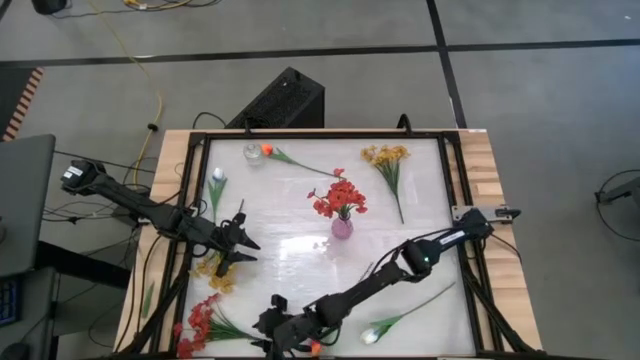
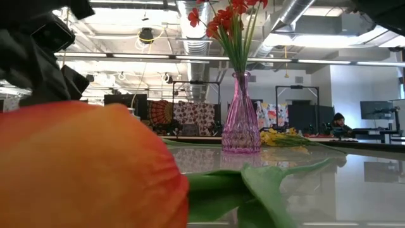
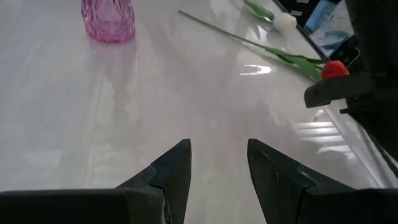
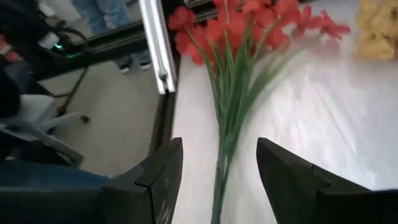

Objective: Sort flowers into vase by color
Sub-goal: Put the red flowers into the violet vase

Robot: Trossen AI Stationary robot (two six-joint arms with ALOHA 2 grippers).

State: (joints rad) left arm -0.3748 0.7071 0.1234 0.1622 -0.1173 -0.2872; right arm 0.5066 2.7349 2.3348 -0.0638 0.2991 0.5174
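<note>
A pink vase [image 1: 342, 228] [image 2: 240, 120] [image 3: 107, 18] stands mid-table with red sprays in it. A loose red spray [image 1: 205, 318] [image 4: 236, 43] lies at the near left corner. My right gripper [image 1: 266, 327] [image 4: 217, 168] is open, low over the spray's green stalks [image 4: 219, 180], a finger on either side and apart from them. An orange tulip [image 1: 315, 347] [image 2: 82, 164] [image 3: 336, 68] lies beside that arm at the near edge. My left gripper [image 1: 248, 250] [image 3: 219, 155] is open over bare table left of the vase. A yellow spray [image 1: 215, 275] lies just near of it.
A white tulip [image 1: 372, 335] [image 3: 286, 20] lies near right. At the far side lie another orange tulip [image 1: 268, 150] by a small clear vase [image 1: 253, 152], a white tulip [image 1: 217, 180] and a yellow spray [image 1: 388, 160]. A dark frame [image 1: 190, 200] rims the table.
</note>
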